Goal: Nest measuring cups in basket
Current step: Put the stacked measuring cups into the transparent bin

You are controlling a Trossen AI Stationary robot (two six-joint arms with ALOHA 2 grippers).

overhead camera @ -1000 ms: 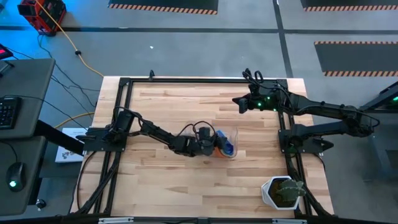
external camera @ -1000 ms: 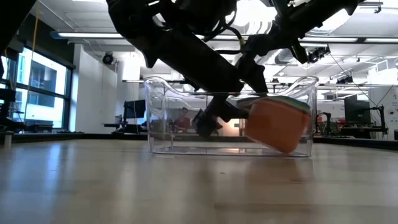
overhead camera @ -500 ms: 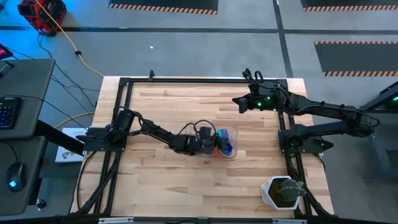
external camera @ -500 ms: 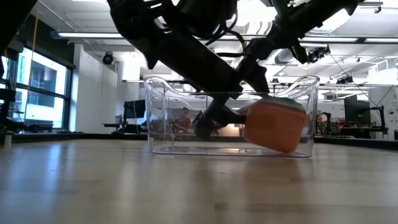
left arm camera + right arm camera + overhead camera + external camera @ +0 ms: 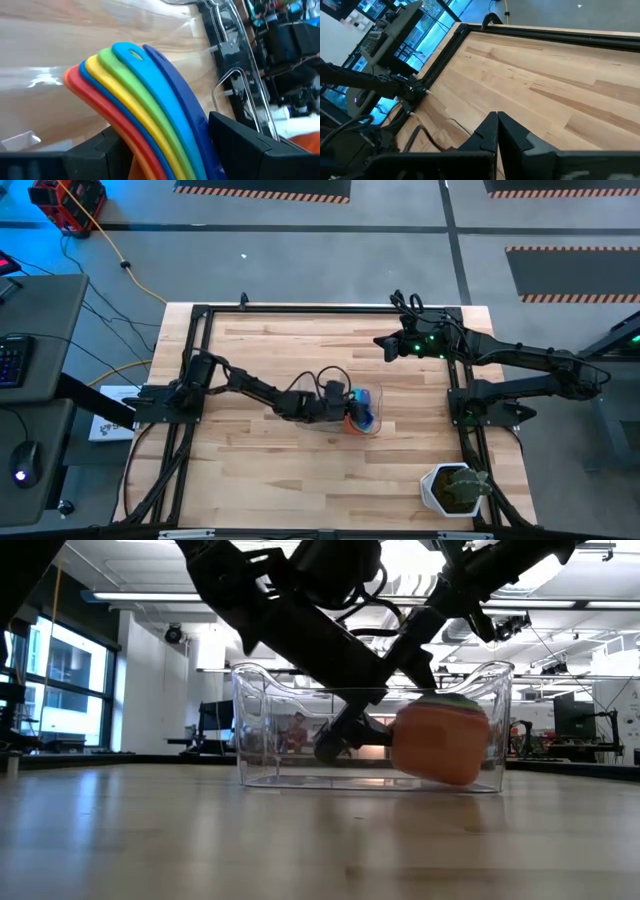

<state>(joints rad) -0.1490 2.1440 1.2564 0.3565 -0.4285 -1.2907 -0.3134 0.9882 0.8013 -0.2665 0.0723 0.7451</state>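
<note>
Near mid-table we see the basket [image 5: 366, 412], one clear rectangular plastic bin with rounded corners, sitting flat on the pale wood-plank table [image 5: 260, 470]. No readable writing or brand marks anywhere.

Inside it sit the measuring cups [image 5: 145, 107], nested into one stack. In the left wrist view we count seven fanned plastic handles: orange, red, blue, yellow, green, light blue, dark blue. They are smooth, glossy and curved, and the light blue one has an oval hole near its tip. In the low view the stack [image 5: 440, 740] leans tilted at one end of the bin, orange cup outermost, green rim on top.

Our left gripper [image 5: 338, 402] reaches into the basket, its fingers [image 5: 245, 145] spread either side of the handles with gaps showing, so no grip. Our right gripper [image 5: 384, 345] waits well apart toward the table's far right, fingers [image 5: 496, 131] pressed together on nothing.

One white pot with a green plant [image 5: 455, 488] stands near the right front corner.
</note>
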